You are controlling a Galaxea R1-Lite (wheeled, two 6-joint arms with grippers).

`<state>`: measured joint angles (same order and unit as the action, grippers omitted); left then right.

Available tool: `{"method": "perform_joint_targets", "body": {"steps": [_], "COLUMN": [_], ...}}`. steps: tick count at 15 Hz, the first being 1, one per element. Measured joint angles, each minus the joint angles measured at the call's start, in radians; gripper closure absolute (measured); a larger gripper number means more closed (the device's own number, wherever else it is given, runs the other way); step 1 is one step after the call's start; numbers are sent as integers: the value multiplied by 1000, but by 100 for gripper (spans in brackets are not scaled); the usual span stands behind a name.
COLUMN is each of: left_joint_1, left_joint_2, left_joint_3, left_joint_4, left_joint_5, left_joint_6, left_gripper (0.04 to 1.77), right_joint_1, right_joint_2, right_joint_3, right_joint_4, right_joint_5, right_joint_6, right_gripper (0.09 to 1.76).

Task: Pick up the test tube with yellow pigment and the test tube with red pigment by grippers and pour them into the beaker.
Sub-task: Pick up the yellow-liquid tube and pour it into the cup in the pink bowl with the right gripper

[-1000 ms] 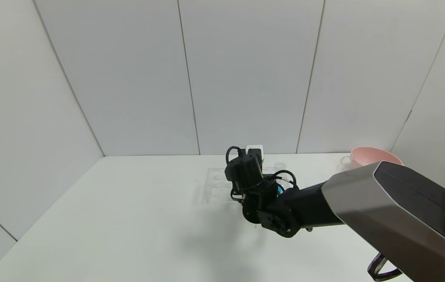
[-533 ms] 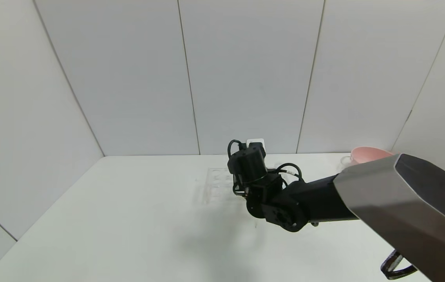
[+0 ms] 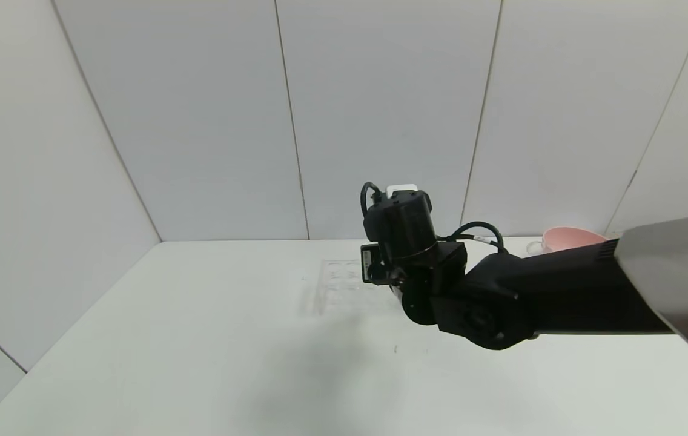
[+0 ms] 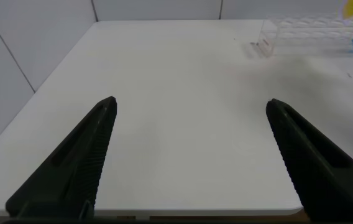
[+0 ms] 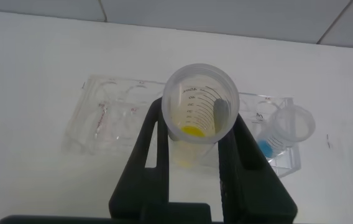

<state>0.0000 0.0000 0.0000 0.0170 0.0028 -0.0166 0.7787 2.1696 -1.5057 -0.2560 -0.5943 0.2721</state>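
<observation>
My right gripper [image 5: 196, 124] is shut on the test tube with yellow pigment [image 5: 195, 102], which hangs mouth-up above the clear rack [image 5: 111, 118], a little yellow liquid at its tip. In the head view the right wrist [image 3: 404, 242] is raised over the rack [image 3: 335, 281] and hides both fingers and tube. The tube's yellow tip [image 4: 352, 7] shows far off in the left wrist view. My left gripper [image 4: 190, 106] is open and empty over the table's near left part. The test tube with red pigment is out of view. A small clear shape [image 3: 533, 247] beside the pink bowl may be the beaker; I cannot tell.
A blue-tipped tube [image 5: 285, 127] stands in the rack's end hole. The pink bowl [image 3: 568, 238] sits at the table's back right by the wall. White wall panels close the table's back and left sides.
My right arm has risen and swung slightly right, lifting the yellow-tipped tube up away from the rack. The rack and bowl have not moved.
</observation>
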Motion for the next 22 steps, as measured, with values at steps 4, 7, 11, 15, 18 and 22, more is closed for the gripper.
{"method": "perform_joint_targets", "body": {"steps": [4, 7, 11, 15, 18, 22], "left_joint_1": [0, 0, 0, 0, 0, 0], "left_joint_2": [0, 0, 0, 0, 0, 0], "left_joint_3": [0, 0, 0, 0, 0, 0], "left_joint_4": [0, 0, 0, 0, 0, 0], "left_joint_5": [0, 0, 0, 0, 0, 0], "left_joint_6": [0, 0, 0, 0, 0, 0], "left_gripper": [9, 9, 9, 9, 9, 9], "right_joint_1": [2, -23, -155, -424, -659, -923], "right_joint_2": [-134, -276, -502, -648, -689, -671], "right_joint_3": [167, 319, 563, 697, 693, 563], "right_joint_4": [-17, -20, -16, 20, 137, 437], "right_joint_5": [167, 341, 681, 989, 1185, 1327], "right_joint_6": [-70, -130, -342, -537, -669, -957], "right_gripper": [133, 133, 133, 133, 133, 133]}}
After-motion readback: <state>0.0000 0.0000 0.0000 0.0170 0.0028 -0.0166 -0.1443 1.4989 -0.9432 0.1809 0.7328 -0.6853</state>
